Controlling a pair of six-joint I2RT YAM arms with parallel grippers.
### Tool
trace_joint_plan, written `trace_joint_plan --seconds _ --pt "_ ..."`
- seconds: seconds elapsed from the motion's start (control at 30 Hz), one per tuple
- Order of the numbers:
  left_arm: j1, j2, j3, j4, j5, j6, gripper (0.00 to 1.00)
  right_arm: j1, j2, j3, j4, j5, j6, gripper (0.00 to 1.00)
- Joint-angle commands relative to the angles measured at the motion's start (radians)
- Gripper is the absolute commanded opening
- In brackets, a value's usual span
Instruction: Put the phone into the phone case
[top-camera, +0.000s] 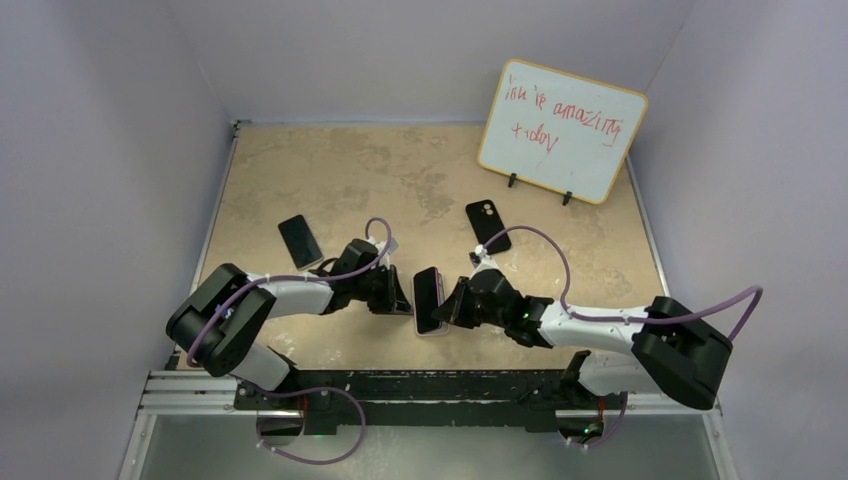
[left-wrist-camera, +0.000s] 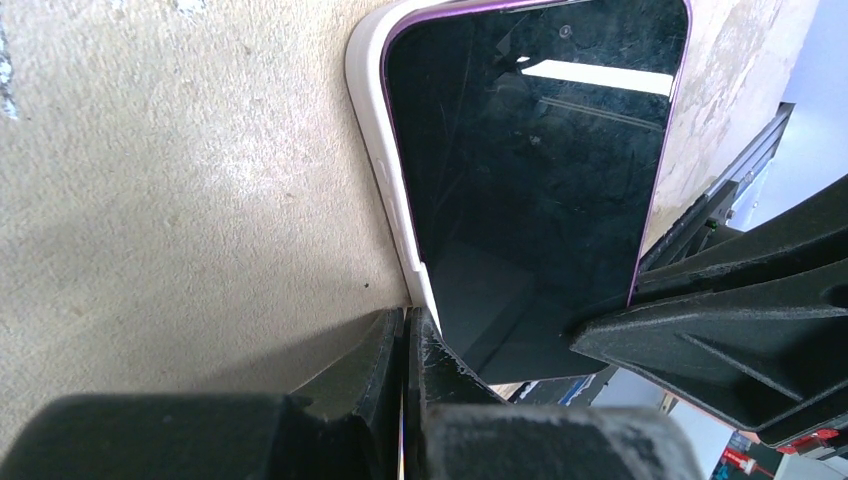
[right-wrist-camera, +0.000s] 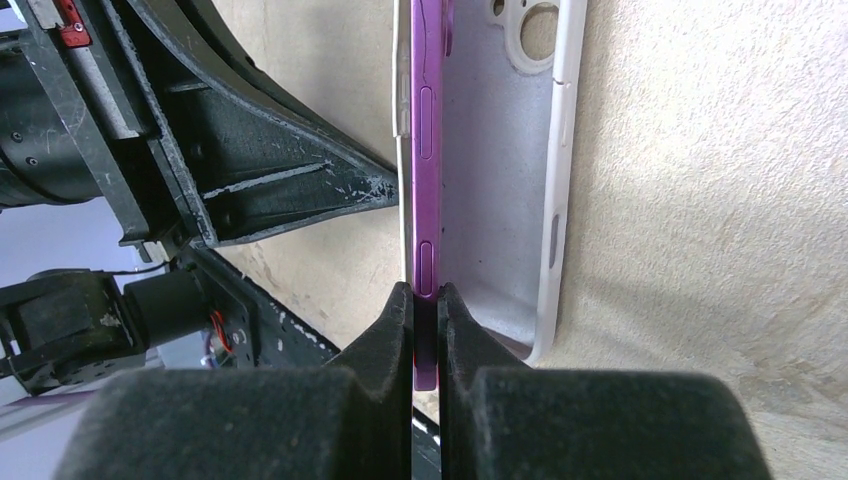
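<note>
Top external view, from the left: a black phone (top-camera: 300, 241) lies flat on the tan table (top-camera: 330, 170). Just to its right the left gripper (top-camera: 405, 292) reaches toward the table's middle. In the left wrist view its fingers (left-wrist-camera: 385, 350) are pressed together on the side wall of the white case (left-wrist-camera: 372, 120). The purple phone (top-camera: 427, 290) leans at a slant between the two arms, one long side set against the case's wall and the case's inside (right-wrist-camera: 500, 180) showing beside it. The right gripper (right-wrist-camera: 425, 292) pinches the phone's raised long edge. Farther right and back lies another black phone or case (top-camera: 487, 225), then a whiteboard (top-camera: 560, 130) with red writing.
</note>
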Motion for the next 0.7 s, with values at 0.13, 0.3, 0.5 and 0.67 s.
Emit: trace_joint_plan --seconds 0.13,0.3,0.5,0.67 --pt "-0.031 0.008 0.009 0.007 -0.014 -0.009 0.01 -0.002 0.079 -0.024 0.058 0.028 -0.024 0.0" --pt "-0.039 0.009 0.015 0.003 -0.018 -0.016 0.02 -0.001 0.106 -0.025 0.056 0.014 -0.024 0.0" --pt "-0.046 -0.006 0.019 -0.008 -0.035 -0.022 0.03 -0.002 0.082 -0.008 0.0 0.05 -0.027 0.16" --pt "-0.047 0.003 0.026 -0.025 -0.04 -0.016 0.05 -0.001 0.022 0.01 -0.083 0.114 -0.031 0.31"
